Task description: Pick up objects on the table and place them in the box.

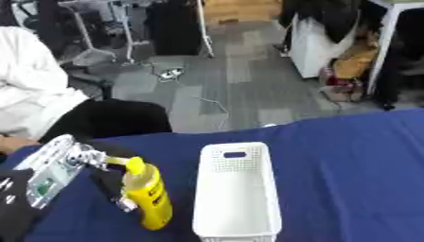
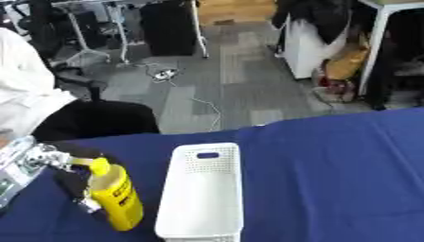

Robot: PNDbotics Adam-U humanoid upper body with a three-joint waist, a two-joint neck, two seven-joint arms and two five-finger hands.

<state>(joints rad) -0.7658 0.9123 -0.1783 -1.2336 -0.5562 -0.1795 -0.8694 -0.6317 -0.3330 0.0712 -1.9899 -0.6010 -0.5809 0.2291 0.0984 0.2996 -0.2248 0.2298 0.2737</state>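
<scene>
A yellow bottle (image 1: 148,194) with a yellow cap is left of the white perforated box (image 1: 235,154), close to its long side. My left hand (image 1: 105,180) comes in from the left on a silver forearm, and its open black fingers reach toward the bottle. The bottle leans slightly. I cannot tell whether its base touches the blue tablecloth. The box lies lengthwise away from me, and I see nothing inside it. My right hand shows in no view.
The blue-covered table (image 1: 348,165) stretches wide to the right of the box. A person in white (image 1: 25,90) sits at the far left edge, beside a black chair (image 1: 116,120). Beyond the table is grey floor with cables and furniture.
</scene>
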